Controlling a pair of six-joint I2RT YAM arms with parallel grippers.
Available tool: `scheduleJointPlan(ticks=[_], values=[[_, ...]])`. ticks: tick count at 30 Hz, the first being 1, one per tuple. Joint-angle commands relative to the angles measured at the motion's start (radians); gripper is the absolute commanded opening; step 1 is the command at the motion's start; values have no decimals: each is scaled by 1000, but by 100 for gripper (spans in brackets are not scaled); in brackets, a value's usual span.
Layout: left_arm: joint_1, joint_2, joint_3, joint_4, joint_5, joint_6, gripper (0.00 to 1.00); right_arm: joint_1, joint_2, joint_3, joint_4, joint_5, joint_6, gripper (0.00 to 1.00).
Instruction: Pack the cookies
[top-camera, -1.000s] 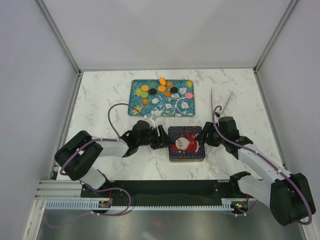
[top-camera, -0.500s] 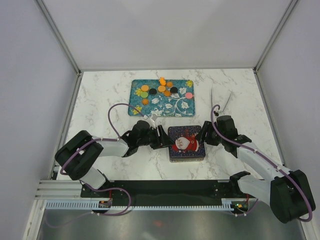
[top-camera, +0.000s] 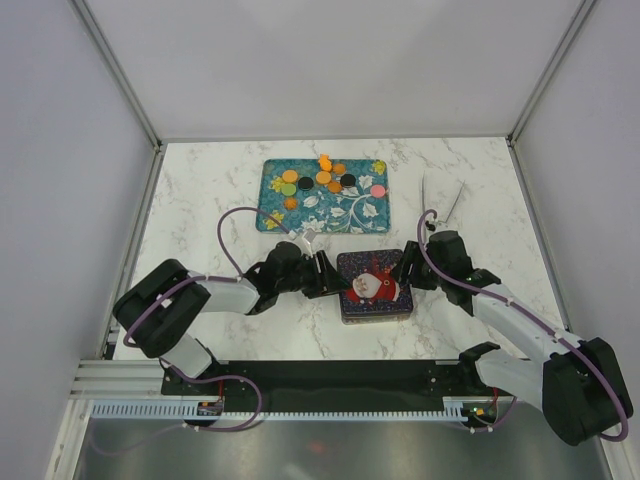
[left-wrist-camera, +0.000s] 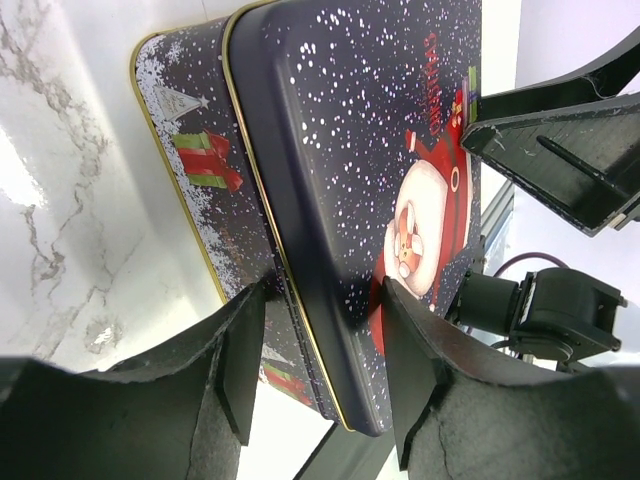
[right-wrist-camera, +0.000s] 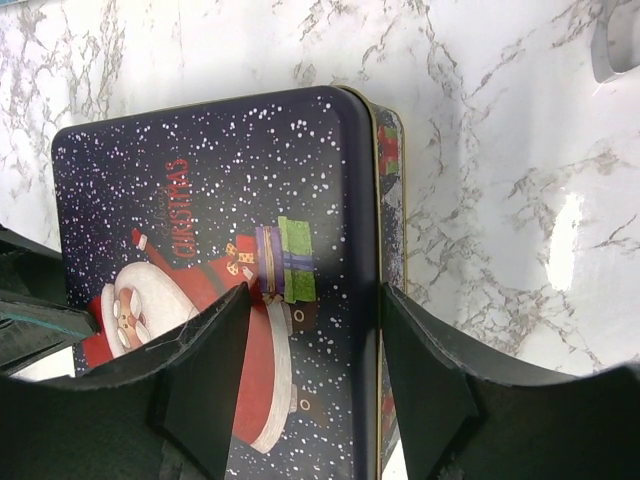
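The cookies (top-camera: 320, 180), small orange, green, pink and black discs, lie on the far part of a teal flowered tray (top-camera: 268, 222). Nearer stands a dark Christmas tin with a Santa lid (top-camera: 372, 283) (left-wrist-camera: 340, 150) (right-wrist-camera: 210, 190). The lid sits closed on the base. My left gripper (top-camera: 328, 275) (left-wrist-camera: 320, 330) is open, its jaws straddling the lid's left edge, one over the top and one by the base wall. My right gripper (top-camera: 405, 270) (right-wrist-camera: 312, 320) is open astride the right rim, one finger above the lid, the other outside the tin's wall (right-wrist-camera: 390, 200).
A thin white object (top-camera: 440, 195) lies on the marble at the back right, beyond the right arm. White enclosure walls ring the table. The tray sits just behind the tin, and both arms reach in from the near edge.
The left jaws have narrowed a little around the lid's edge, and the lid still sits flat on the base. The right gripper has edged closer over the right rim.
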Motion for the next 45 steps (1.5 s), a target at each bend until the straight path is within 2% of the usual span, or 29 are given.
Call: scheduleJointPlan(ticks=[1, 4, 11, 17, 24, 38, 45], values=[[-38, 39, 0, 9, -21, -9, 51, 40, 21, 14, -8, -30, -6, 63], [-40, 47, -12, 11, -26, -15, 46, 63, 15, 14, -9, -11, 2, 65], [-41, 42, -3, -17, -30, 3, 44, 97, 6, 23, -15, 17, 7, 67], [-41, 15, 37, -80, -30, 46, 55, 97, 0, 49, -40, 17, -1, 71], [-38, -22, 75, -140, -46, 92, 62, 97, -26, 69, -72, 40, 1, 75], [-36, -31, 107, -181, -20, 127, 68, 95, -71, 83, -100, 77, 8, 76], [-36, -28, 110, -186, -13, 127, 67, 95, -69, 81, -101, 63, 4, 74]])
